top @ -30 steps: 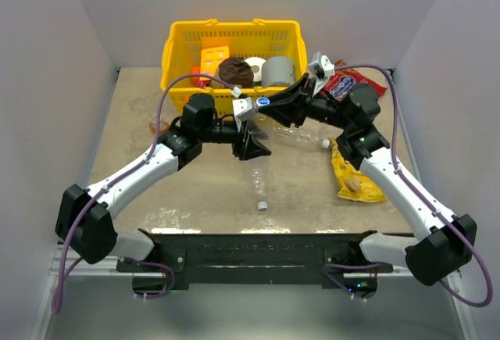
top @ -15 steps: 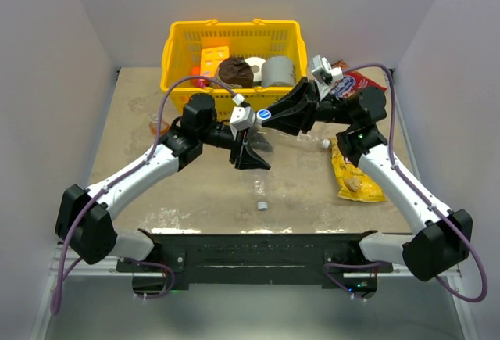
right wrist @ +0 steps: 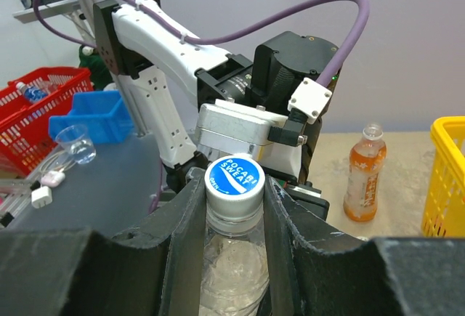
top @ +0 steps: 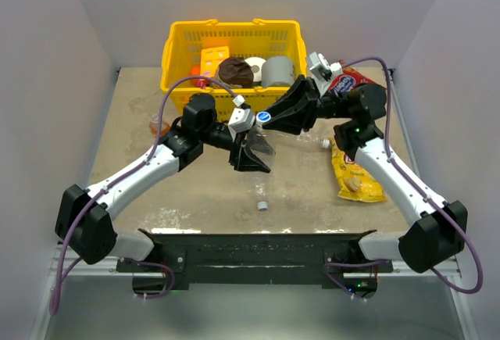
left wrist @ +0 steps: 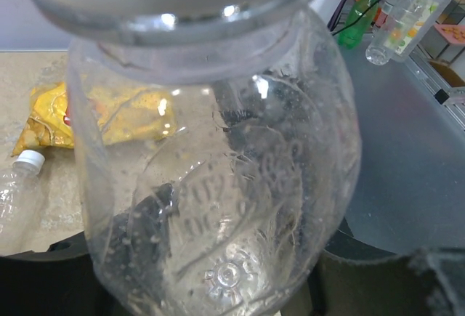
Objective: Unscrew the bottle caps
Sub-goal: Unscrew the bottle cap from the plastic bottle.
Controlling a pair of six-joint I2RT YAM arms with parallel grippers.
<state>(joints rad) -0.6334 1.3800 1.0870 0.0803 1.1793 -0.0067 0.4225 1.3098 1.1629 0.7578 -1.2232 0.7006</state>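
Note:
A clear bottle [top: 258, 141] is held in the air between both arms at the middle of the table. My left gripper [top: 250, 152] is shut on its lower body; in the left wrist view the bottle [left wrist: 218, 207] fills the frame and hides the fingers. My right gripper [right wrist: 234, 185] is shut on its blue-faced bottle cap [right wrist: 234, 179], one finger on each side, and the cap [top: 264, 116] sits on the neck. A second clear bottle, capped, lies on the table in front. A third clear bottle [top: 305, 138], capped, lies to the right. The orange bottle [top: 156, 127] stands at the left.
A yellow basket [top: 180, 51] with a grey can, rolls and other items stands at the back. A yellow snack bag [top: 355, 177] lies by the right arm, and a red packet [top: 351, 84] lies at the back right. Grey walls close in on both sides.
My right gripper, still shut on the cap, has shifted slightly nearer and down toward the left gripper. The left gripper has moved a little toward the front and turned. Both grips are unchanged.

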